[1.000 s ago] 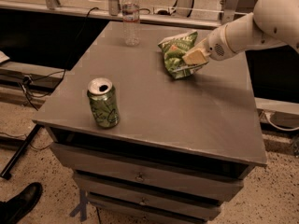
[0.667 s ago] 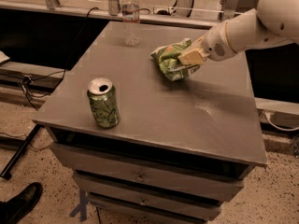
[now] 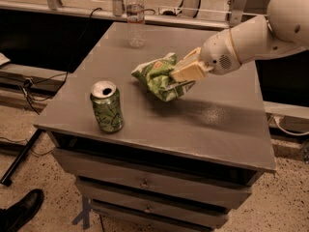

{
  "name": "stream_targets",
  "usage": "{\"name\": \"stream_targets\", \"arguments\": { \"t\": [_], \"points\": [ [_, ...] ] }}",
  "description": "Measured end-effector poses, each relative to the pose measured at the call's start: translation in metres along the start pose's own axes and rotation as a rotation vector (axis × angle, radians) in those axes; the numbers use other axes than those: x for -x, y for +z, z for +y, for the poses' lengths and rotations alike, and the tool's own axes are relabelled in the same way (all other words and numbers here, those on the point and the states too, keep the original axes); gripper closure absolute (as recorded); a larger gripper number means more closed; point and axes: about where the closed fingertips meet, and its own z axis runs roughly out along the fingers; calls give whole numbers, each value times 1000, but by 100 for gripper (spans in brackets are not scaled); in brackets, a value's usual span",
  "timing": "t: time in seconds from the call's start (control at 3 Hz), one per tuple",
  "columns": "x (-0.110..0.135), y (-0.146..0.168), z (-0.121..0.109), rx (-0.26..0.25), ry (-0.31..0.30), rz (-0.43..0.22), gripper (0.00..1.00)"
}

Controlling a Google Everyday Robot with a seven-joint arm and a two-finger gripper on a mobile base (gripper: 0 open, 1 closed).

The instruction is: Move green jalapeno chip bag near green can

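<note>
Since a second ago the bag (image 3: 158, 76) has travelled left and toward the front edge, closer to the can (image 3: 107, 106). It now sits over the middle of the bench (image 3: 217, 117), crumpled, gripped at its right side by the claw (image 3: 179, 74), whose tan fingers (image 3: 193, 69) are closed on the foil. Whether the bag's underside touches the bench I cannot tell; a dark shadow lies below and to its right. The can stands upright near the front left corner, apart from the bag, with its opened top facing up.

A white arm (image 3: 251, 35) reaches in from the upper right, slanting down to the left, wrist tilted downward; its upper part is cut off by the edge. At the far edge stands a clear bottle (image 3: 135, 18). A dark shoe (image 3: 21, 210) shows at the lower left, partly cut off.
</note>
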Motion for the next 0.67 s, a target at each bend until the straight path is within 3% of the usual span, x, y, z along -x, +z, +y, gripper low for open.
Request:
{"name": "stream_targets", "arguments": {
  "t": [0.33, 0.67],
  "points": [
    [2, 15, 34, 105, -4, -28, 100],
    [-1, 27, 52, 165, -4, -23, 83]
  ]
}}
